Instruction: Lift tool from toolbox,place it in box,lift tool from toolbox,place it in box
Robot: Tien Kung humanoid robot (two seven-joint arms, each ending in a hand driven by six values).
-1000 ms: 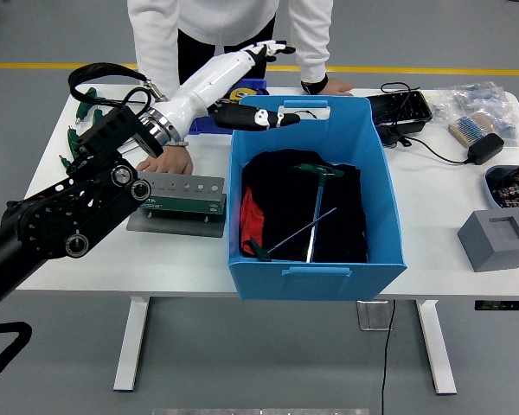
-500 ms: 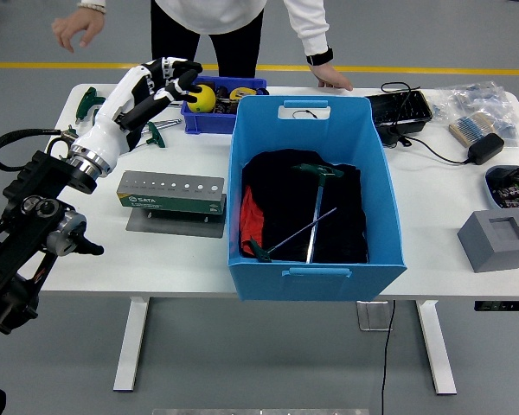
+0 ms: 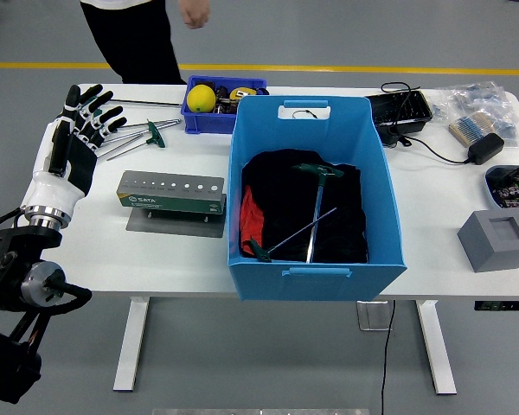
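The robot's left hand (image 3: 76, 138), glossy white shell with black jointed fingers, hangs over the white table's (image 3: 432, 229) left end, fingers spread and holding nothing. Just beside its fingertips lie slim steel T-handle wrenches with green grips (image 3: 138, 137). Nearer the table's front edge sits a grey-green metal tool holder (image 3: 171, 193), a long block with a row of round holes, on a flat grey plate. The large blue plastic box (image 3: 314, 201) holds two more green-handled T-wrenches (image 3: 316, 207) lying crossed on crumpled black cloth. A small blue bin (image 3: 221, 105) behind holds a yellow ball.
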